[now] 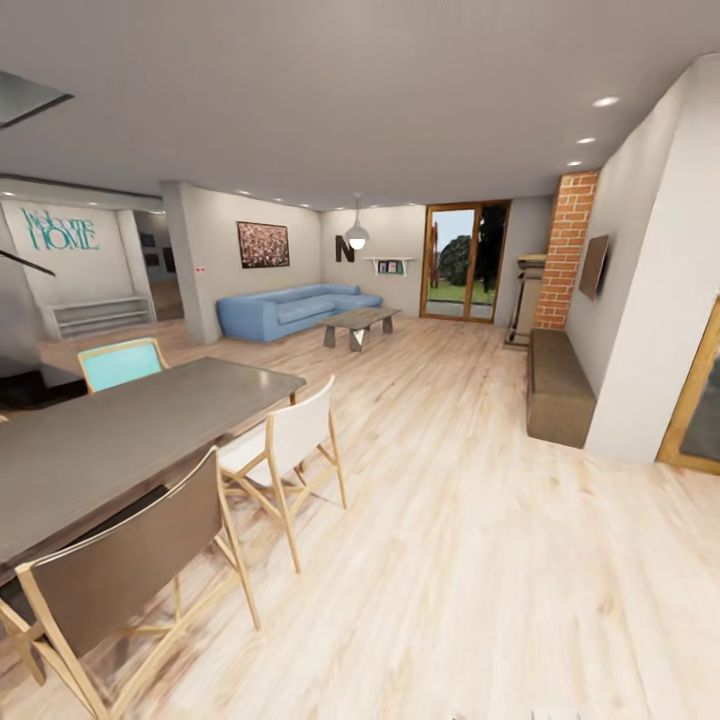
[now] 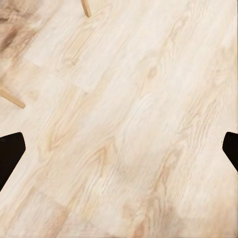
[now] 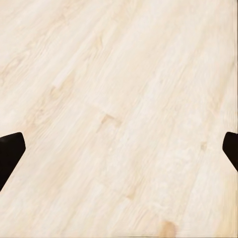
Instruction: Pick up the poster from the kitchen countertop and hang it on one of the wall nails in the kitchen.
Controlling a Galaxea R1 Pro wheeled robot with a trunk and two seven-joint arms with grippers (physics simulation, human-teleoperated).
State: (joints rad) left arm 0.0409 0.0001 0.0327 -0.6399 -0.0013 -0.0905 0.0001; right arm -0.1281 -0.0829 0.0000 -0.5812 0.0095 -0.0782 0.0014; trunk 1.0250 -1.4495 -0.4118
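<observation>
The poster, the kitchen countertop and the wall nails are out of view. The head view looks across an open dining and living room. My left gripper [image 2: 119, 153] hangs open over pale wood floor [image 2: 129, 124], its black fingertips [image 2: 10, 153] wide apart with nothing between them. Two wooden chair legs [image 2: 11, 98] cross that view's edge. My right gripper [image 3: 119, 153] is open too, above bare floorboards [image 3: 124, 99], and holds nothing.
A dark dining table [image 1: 120, 430] stands close at the left, with a brown chair [image 1: 130, 570], a white chair [image 1: 290, 440] and a teal chair [image 1: 120, 362]. Farther off are a blue sofa [image 1: 295, 308], a coffee table [image 1: 358, 322] and a brown bench [image 1: 558, 385]. Wood floor [image 1: 470, 520] stretches ahead and right.
</observation>
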